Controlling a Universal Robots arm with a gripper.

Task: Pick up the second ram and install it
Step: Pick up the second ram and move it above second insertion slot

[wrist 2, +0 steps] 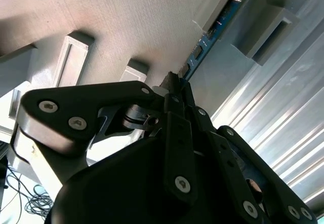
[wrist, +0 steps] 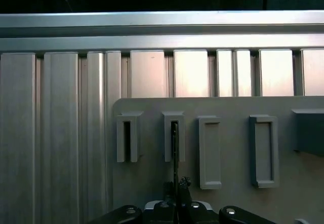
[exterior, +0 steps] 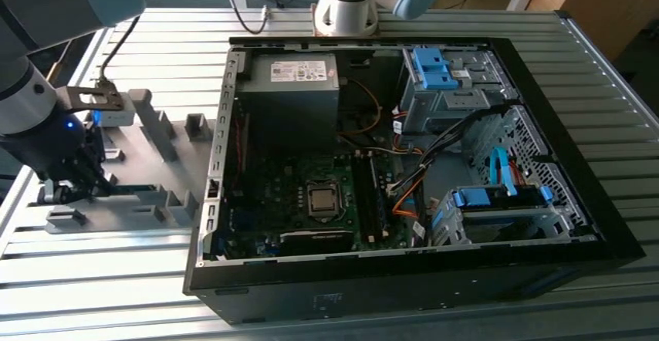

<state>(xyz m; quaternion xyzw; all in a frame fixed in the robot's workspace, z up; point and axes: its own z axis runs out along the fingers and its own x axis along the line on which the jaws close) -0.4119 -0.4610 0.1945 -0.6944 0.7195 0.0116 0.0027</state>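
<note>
Pincer (wrist 2: 174,82): clenched edge-on around the near end of the second ram (wrist 2: 201,45).
Second ram: standing on edge, far end lodged in a slotted upright block (wrist: 168,138) of the grey tray (exterior: 154,167), at the exterior view's left.
Step, as judged: pick-up, with grip made and lift not yet done.
Next move, as judged: straight draw clear of the slot, no twisting of the thin board.
Beyond, on the bench (exterior: 103,279), just beside the tray: open computer case (exterior: 412,268), motherboard (exterior: 293,194) exposed.

We log grey tray (exterior: 154,175) at the exterior view's left, ribbed silver tabletop (exterior: 103,279), black case (exterior: 412,287), blue-green second ram (wrist 2: 202,49), black claw (wrist 2: 174,79).
</note>
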